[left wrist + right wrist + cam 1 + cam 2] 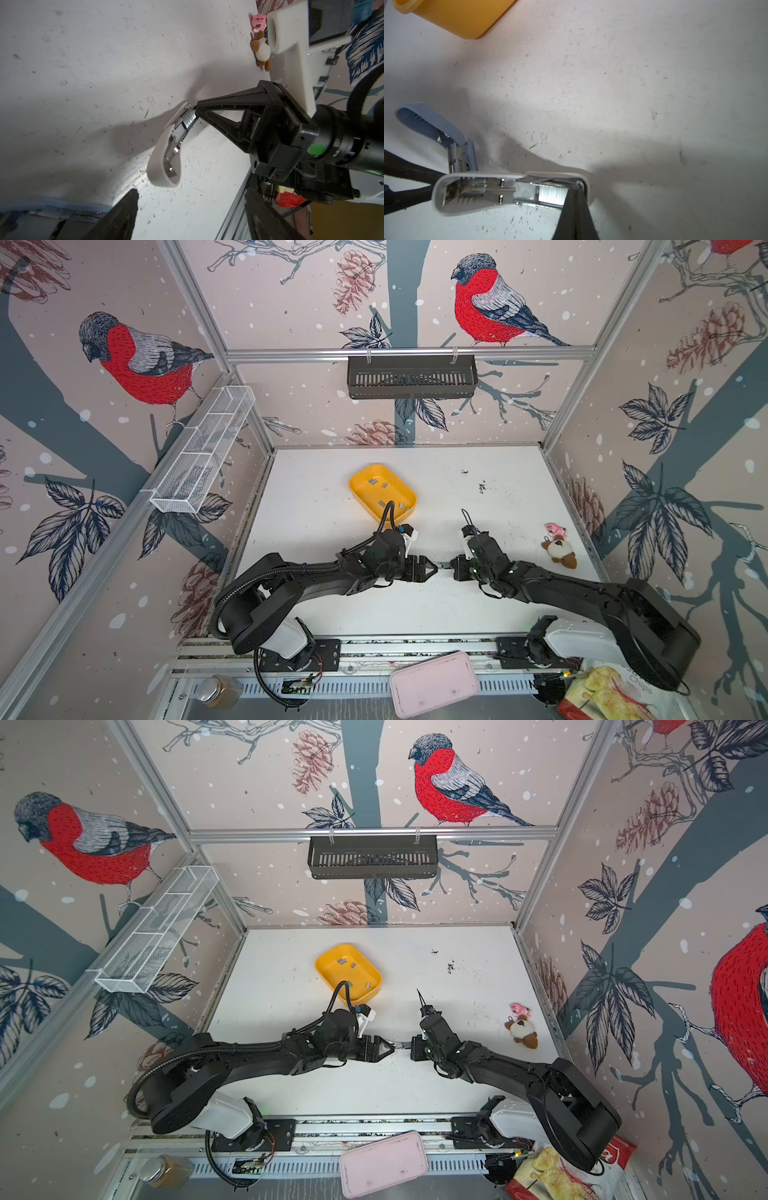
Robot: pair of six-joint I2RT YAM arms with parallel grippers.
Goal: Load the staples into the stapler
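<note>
Yellow tray (365,494) holds loose staples (373,481) — right gripper (197,107) pinches stapler (477,193), left gripper (433,568) spread open.

**Open stapler at my fingertips**

My left gripper (190,193) has its fingers spread wide, and the open stapler (161,164) sits just ahead of them. The right gripper (197,105) pinches the stapler's front end, beside the staples (189,121) in its channel. A pink plush (258,20) and a brown plush (262,52) lie on the table (83,83) at the right.

Two staplers (477,193), one yellow tray (365,494), two plush toys (559,551), perhaps six staples (372,481).
</note>
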